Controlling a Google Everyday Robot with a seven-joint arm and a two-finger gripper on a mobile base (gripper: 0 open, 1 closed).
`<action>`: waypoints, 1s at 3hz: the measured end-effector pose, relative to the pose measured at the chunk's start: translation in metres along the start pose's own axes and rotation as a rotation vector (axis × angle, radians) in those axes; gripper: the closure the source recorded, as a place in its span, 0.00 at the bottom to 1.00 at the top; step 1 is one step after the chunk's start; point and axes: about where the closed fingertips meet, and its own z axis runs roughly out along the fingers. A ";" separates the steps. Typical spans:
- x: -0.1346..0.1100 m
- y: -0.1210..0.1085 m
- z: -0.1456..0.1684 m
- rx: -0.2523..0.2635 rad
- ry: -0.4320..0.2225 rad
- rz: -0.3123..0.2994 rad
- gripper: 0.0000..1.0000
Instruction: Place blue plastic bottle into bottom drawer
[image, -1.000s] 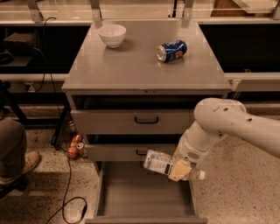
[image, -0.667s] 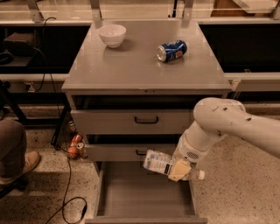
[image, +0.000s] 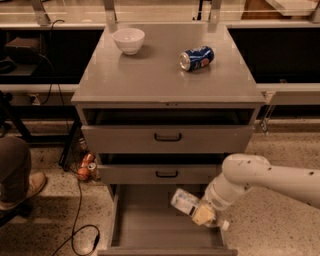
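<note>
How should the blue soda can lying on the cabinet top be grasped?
From above, across its round middle: the soda can lies on its side, ends pointing roughly left and right. The gripper is down over the bottom drawer, holding the blue plastic bottle.

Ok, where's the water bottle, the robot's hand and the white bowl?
blue plastic bottle (image: 183, 201): camera view, on its label.
gripper (image: 204, 216): camera view, between its fingertips, holding the bottle over the bottom drawer (image: 150, 222).
white bowl (image: 129, 40): camera view, on its outer wall.

Claw (image: 202, 216) grips blue plastic bottle (image: 184, 201), tilted, above open bottom drawer (image: 150, 222); soda can (image: 197, 58) lying on cabinet top (image: 150, 75).
</note>
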 end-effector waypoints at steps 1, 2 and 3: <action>0.016 -0.016 0.056 0.007 0.006 0.070 1.00; 0.036 -0.034 0.128 -0.022 -0.004 0.195 1.00; 0.036 -0.035 0.127 -0.020 -0.005 0.194 1.00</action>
